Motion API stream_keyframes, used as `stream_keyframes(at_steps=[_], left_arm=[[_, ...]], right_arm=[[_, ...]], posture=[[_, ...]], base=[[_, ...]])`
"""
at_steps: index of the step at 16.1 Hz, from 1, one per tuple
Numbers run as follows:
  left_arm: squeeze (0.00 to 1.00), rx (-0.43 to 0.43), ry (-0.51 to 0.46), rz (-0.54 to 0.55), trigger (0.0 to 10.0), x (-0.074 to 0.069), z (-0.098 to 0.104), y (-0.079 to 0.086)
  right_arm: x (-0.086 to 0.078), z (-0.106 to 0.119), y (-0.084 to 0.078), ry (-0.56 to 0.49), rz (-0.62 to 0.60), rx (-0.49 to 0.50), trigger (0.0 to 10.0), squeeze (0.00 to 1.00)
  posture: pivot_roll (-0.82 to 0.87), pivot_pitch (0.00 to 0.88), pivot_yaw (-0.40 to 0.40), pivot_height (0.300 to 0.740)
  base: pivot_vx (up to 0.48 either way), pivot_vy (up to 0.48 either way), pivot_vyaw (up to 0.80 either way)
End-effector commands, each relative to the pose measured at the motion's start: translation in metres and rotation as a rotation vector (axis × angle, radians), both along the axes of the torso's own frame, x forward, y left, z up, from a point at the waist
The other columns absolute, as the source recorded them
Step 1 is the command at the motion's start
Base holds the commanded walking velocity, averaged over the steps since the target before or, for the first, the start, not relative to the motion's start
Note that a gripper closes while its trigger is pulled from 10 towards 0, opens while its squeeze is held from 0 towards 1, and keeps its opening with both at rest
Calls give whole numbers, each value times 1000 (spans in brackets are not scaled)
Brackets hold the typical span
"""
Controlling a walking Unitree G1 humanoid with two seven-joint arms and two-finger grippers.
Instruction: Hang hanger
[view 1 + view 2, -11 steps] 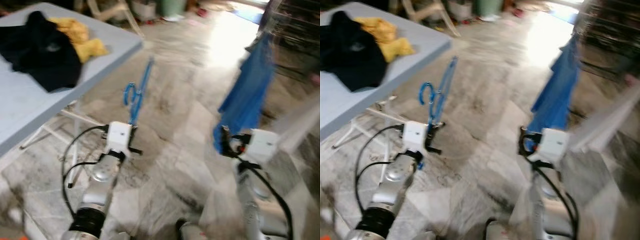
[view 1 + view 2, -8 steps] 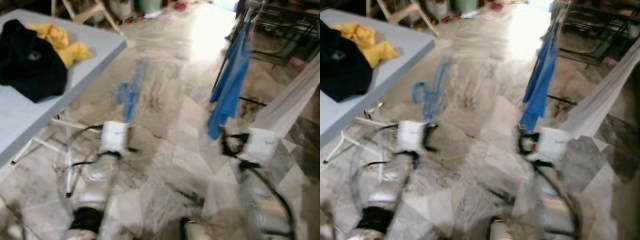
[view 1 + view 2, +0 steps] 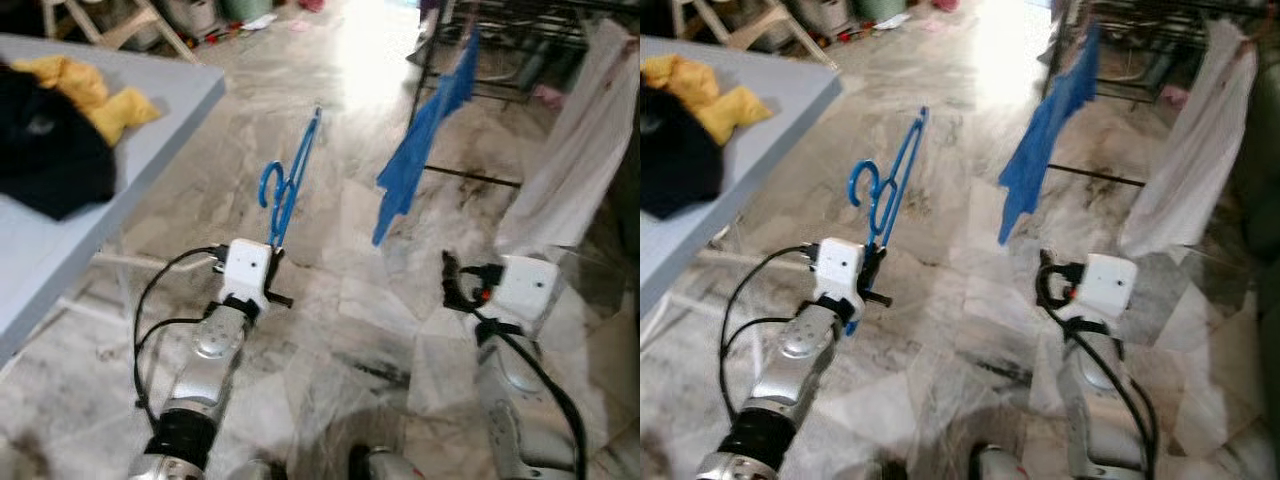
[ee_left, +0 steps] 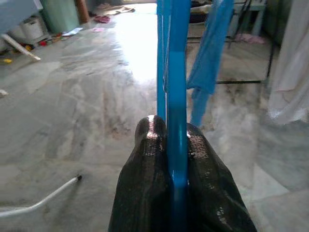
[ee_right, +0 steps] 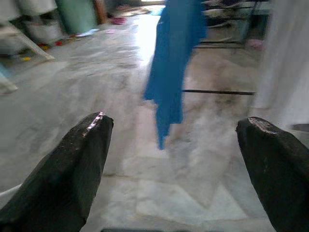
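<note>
On your far left, the grey table [image 3: 60, 250] carries a black garment [image 3: 45, 160] with a yellow garment [image 3: 95, 95] just beyond it, the two touching. Beyond the table's far corner, pale chair legs [image 3: 140, 20] stand on the marble floor [image 3: 330, 330].

To the right of the table, your left gripper [image 4: 177, 159] is clenched on the blue hanger [image 3: 290, 180]. In the left wrist view, both black fingers [image 4: 145, 183] press against the hanger's lower bar from either side. The hanger stands nearly upright above the gripper, leaning away from you, with its hook [image 3: 270, 185] curling toward the table side and its far tip pointing at the bright patch of floor.

Further from the table, a blue cloth [image 3: 420, 140] hangs from the dark metal drying rack [image 3: 520, 40], its lower end clear of the floor.

Your right gripper [image 5: 178, 169] is held out over the floor, below and nearer to you than the blue cloth, fingers [image 5: 72, 164] spread wide with nothing between them.

At the rack's right end, well away from the table, a white cloth [image 3: 580, 150] drapes down from the rack.
</note>
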State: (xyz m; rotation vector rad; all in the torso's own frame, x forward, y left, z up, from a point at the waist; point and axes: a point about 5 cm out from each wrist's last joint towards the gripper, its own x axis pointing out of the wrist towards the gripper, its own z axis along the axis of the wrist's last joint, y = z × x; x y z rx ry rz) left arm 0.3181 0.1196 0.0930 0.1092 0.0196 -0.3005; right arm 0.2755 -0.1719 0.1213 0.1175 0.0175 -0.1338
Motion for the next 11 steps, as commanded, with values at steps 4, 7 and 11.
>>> stream_keyframes(at_steps=[4,7,11], left_arm=[[0,-59,-16,-92,10000,-6,1,-5],[0,-90,-14,-126,10000,-8,1,-7],[0,-102,-11,-144,10000,-9,1,-9]], right_arm=[[-1,0,-3,4,-15,-8,10000,0],[-1,-1,-3,6,-15,-8,10000,0],[0,-1,-2,8,-8,-11,10000,0]], posture=[[-185,174,38,740],[-184,174,37,740],[-185,173,32,740]], base=[[0,0,0],[0,0,-648],[256,0,-114]])
